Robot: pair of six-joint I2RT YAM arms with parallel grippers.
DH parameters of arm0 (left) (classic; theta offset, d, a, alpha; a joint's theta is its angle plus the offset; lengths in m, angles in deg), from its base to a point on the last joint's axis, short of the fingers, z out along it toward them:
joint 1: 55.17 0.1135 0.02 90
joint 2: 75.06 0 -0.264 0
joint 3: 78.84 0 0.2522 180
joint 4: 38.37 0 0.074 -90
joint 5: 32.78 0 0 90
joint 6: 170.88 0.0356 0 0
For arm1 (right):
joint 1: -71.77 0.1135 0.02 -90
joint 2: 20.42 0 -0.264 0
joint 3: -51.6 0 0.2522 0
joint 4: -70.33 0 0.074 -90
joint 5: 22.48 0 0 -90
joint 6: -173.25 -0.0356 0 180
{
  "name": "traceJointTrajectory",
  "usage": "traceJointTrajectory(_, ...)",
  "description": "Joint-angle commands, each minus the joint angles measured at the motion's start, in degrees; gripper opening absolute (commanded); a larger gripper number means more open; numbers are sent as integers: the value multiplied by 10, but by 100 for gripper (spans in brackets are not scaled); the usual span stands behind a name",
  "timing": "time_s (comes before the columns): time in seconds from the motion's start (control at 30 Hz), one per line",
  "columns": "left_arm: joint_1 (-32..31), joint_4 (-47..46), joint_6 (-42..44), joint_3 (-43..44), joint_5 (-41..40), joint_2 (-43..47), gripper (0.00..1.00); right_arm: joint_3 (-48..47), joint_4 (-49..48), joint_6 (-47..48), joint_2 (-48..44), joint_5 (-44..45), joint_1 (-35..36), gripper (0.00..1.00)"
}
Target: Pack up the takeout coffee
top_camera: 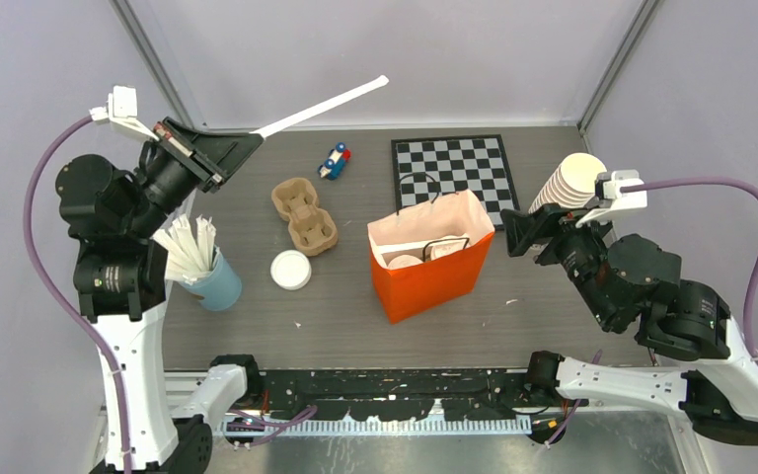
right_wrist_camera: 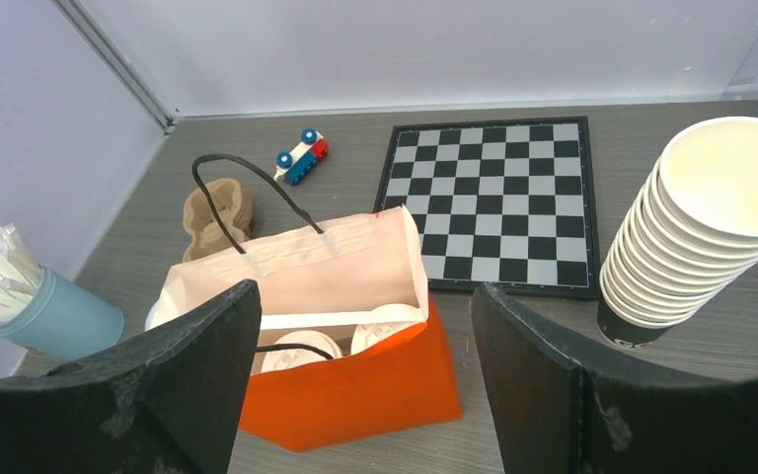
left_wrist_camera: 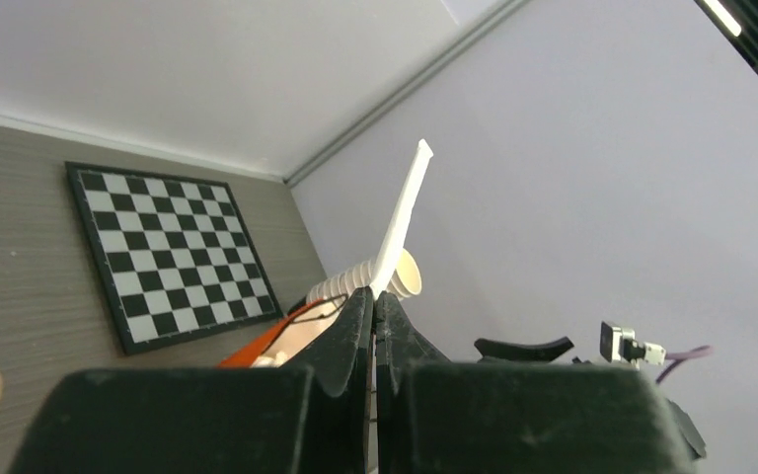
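Your left gripper [top_camera: 257, 135] is pinching a long white stick [top_camera: 321, 106] aloft; your right gripper [top_camera: 511, 235] is gaping wide beside the orange paper bag [top_camera: 434, 281] containing white-lidded cups [right_wrist_camera: 296, 353]

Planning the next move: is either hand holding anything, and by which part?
The left hand is shut on one end of a long white straw; the rest sticks out free. The right hand is open and holds nothing.

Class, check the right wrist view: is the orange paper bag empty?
No, two white lidded cups sit inside the orange paper bag.
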Motion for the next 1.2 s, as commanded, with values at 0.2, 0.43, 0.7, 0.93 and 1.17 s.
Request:
traceJointTrajectory(0.2,-131,-48,-8,-63,6,-17,0,-1,-26,-17,-18,14,-1,82)
traceJointTrajectory(0.43,-340,-45,50,-99,-128,-45,0,-3,-18,-21,-24,17,-1,82)
traceJointTrajectory(0.7,-393,25,109,-120,-193,-56,0,-4,0,-27,-39,32,-1,82)
traceJointTrajectory(0.93,-403,37,126,-125,-198,-86,0,5,-2,-26,-46,42,-1,82)
traceJointTrajectory(1.17,-430,15,135,-129,-205,-136,0,4,0,-26,-47,43,-1,82)
